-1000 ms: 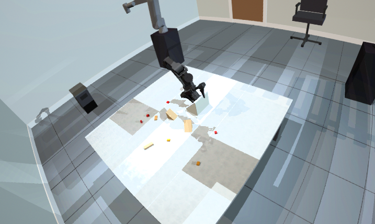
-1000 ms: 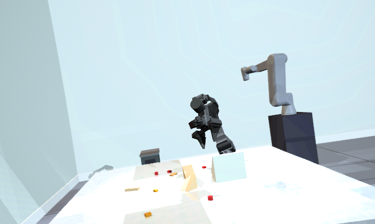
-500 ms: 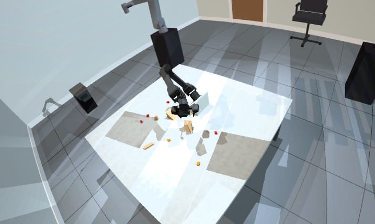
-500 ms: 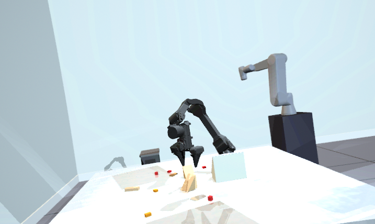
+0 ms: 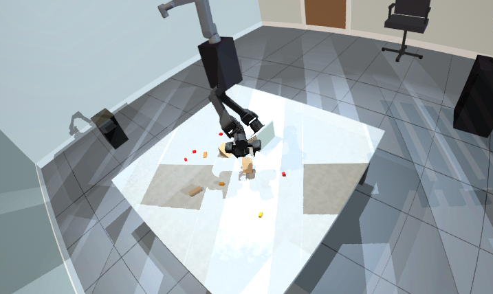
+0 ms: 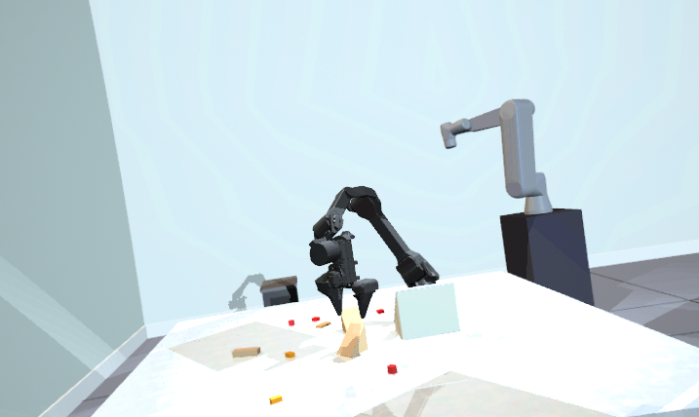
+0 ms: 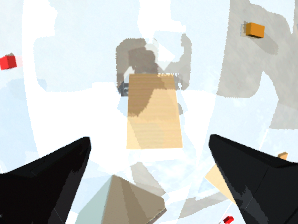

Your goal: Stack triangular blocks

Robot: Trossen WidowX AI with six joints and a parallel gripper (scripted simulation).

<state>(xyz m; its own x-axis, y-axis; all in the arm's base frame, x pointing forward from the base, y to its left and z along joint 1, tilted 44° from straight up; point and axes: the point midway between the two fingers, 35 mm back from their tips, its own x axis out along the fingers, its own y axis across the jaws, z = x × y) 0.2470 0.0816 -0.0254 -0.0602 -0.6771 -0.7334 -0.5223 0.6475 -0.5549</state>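
Note:
One wooden triangular block [image 5: 247, 165] [image 6: 350, 346] [image 7: 157, 117] rests on the table; from above it shows as a rectangle, part of it in shadow. The other triangular block [image 5: 223, 150] [image 7: 218, 181] rests on the table further back, apart from it, partly hidden by the gripper in the top view and by a finger in the wrist view. My gripper [image 5: 245, 154] [image 6: 351, 315] [image 7: 150, 141] is open and empty, pointing down above the table. In the wrist view the first block lies ahead of and centred between the fingertips.
A large pale green wedge [image 5: 268, 135] [image 6: 428, 312] [image 7: 95, 206] stands near the arm's base. Small pieces lie around: several red cubes, one a red cube [image 5: 283, 174] [image 6: 391, 368] [image 7: 8, 62], an orange piece [image 5: 221, 183] [image 6: 290, 355] [image 7: 255, 30], a yellow piece [image 5: 260, 214] [image 6: 275, 399] and a long wooden bar [image 5: 195, 191] [image 6: 246, 353].

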